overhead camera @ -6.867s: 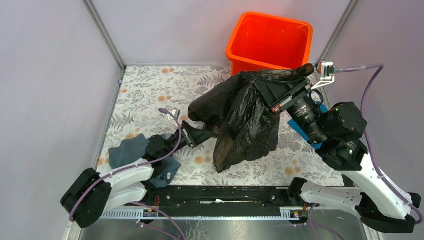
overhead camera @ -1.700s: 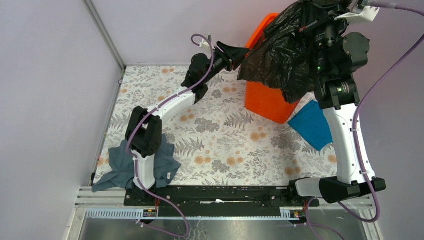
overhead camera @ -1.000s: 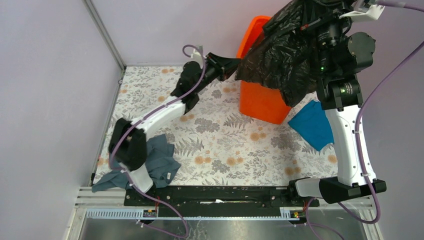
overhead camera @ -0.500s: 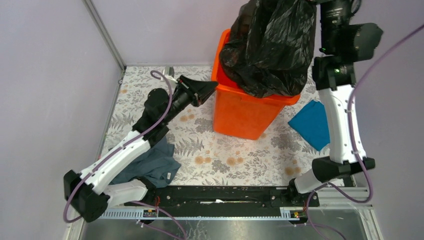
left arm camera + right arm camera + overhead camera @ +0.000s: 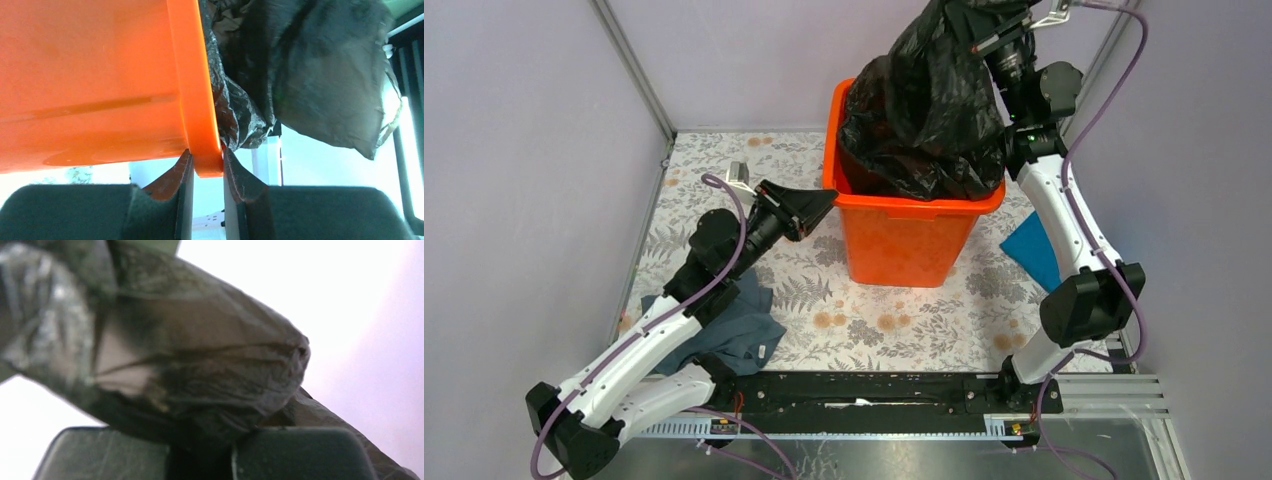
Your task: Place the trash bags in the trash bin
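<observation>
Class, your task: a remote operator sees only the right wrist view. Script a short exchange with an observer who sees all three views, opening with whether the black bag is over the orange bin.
Operator: I see only black film pinched in my fingers. Is it over the bin?
Observer: Yes. The trash bag hangs from the right gripper, which is raised above the bin. The bag's lower folds are already inside the mouth of the orange trash bin.
Operator: What is the other arm doing?
Observer: The left gripper is clamped on the bin's rolled rim, with one finger on the outside wall and the other inside, next to the bag film.
</observation>
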